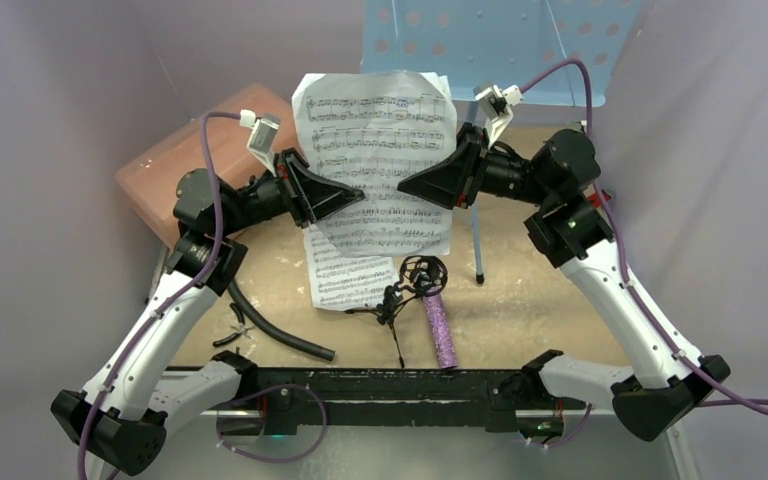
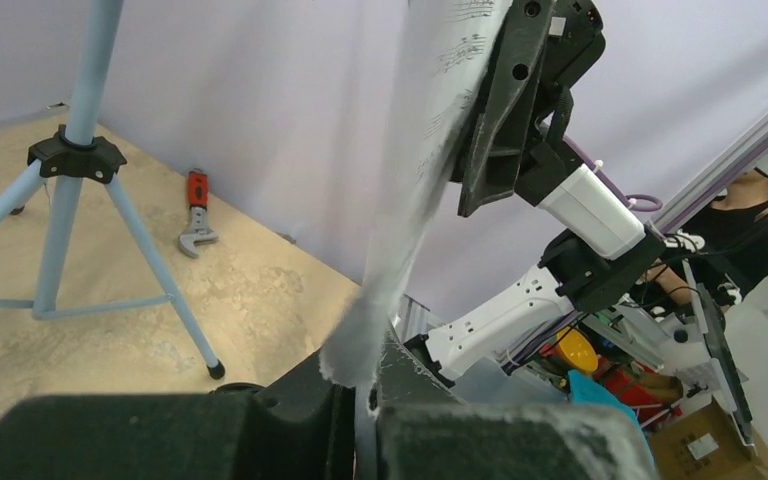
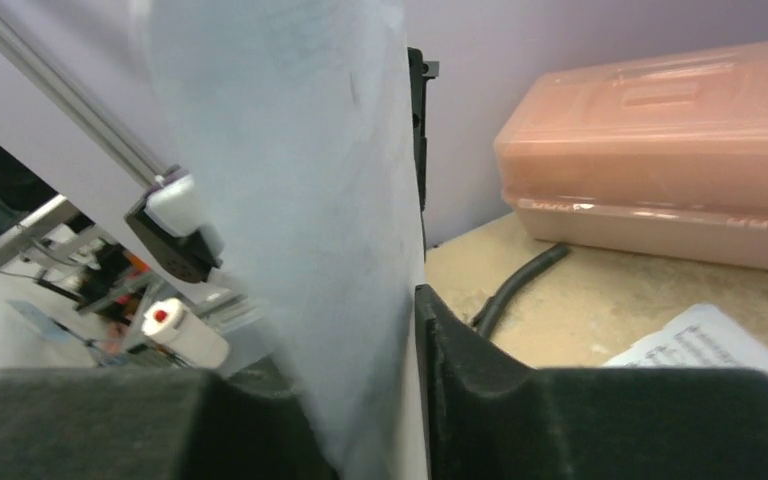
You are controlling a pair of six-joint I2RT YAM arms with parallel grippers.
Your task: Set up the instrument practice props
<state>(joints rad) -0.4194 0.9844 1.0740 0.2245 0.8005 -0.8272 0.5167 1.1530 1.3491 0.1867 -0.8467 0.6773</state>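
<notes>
Sandy tabletop [image 1: 550, 300], lilac walls [image 1: 50, 100], left tool [image 1: 357, 196] and right tool [image 1: 406, 187] pinching raised sheet-music page [image 1: 380, 130]

light: even, soft, bright | shadows: faint | glare: none | blur: wrist views' near foreground out of focus

The top view looks down from behind onto the whole surface [image 1: 560, 300]. The left wrist view sits close behind the left gripper [image 2: 364, 415], facing rightward; the right wrist view, behind the right gripper [image 3: 412, 405], faces leftward. All share the sheet of music [image 1: 380, 130].
</notes>
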